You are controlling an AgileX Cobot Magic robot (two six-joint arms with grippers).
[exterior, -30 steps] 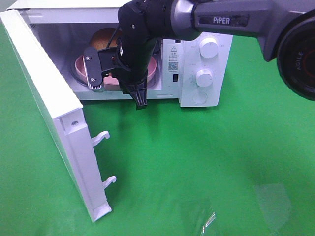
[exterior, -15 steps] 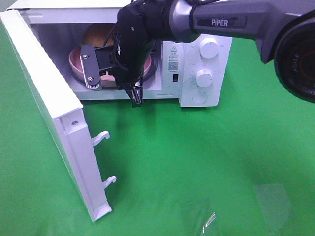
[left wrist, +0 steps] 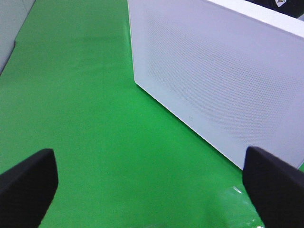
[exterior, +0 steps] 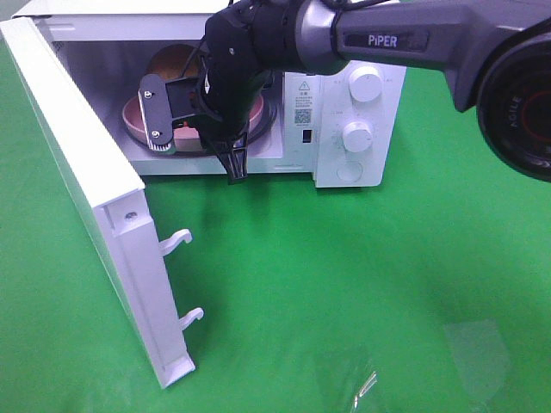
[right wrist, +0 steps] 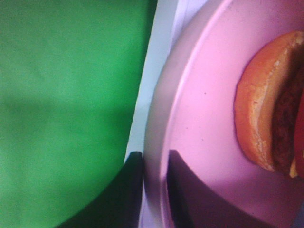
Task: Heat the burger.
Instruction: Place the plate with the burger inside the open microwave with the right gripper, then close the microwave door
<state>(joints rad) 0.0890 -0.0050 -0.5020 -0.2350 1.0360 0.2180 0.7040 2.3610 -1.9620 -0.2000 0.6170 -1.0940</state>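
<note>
Pink plate (exterior: 133,116) carrying the burger (exterior: 172,62) has been pushed deeper into the microwave (exterior: 344,86). Right fingers (right wrist: 128,194) straddle the plate rim; cannot tell if still pinching. Left fingers (left wrist: 28,185) spread wide, empty. Likely releasing; the door (exterior: 86,189) is still to shut.

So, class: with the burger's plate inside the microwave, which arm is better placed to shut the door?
Left. The open left gripper faces the outside of the door, holding nothing; the right gripper is at the plate rim inside the microwave.

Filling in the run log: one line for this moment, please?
right tool: astride pink plate rim, inside microwave | burger: on plate | door: open | left tool: open, empty
</note>
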